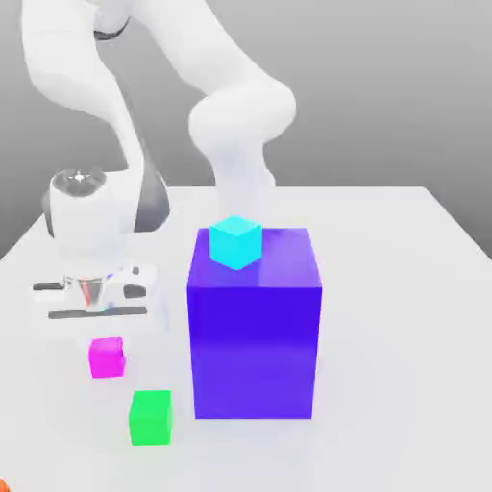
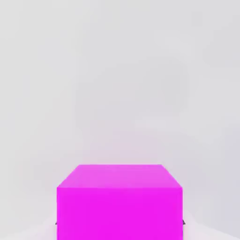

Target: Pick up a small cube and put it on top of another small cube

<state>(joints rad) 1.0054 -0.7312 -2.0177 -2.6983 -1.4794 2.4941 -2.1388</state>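
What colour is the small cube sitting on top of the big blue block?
Cyan: the small cyan cube atop the big blue block, clearest in the exterior view.

Small magenta cube (image 1: 107,357) smooth, matt, flat-coloured, big blue block (image 1: 255,327) smooth with soft sheen, cyan cube (image 1: 235,241) smooth, surface (image 1: 404,317) plain matt white, arm (image 1: 231,125) smooth white casing.

My arm bends over from 12 o'clock, wrist pointing straight down; my gripper (image 1: 99,332) is closed tight on the small magenta cube (image 1: 107,357), approx. 9 o'clock.
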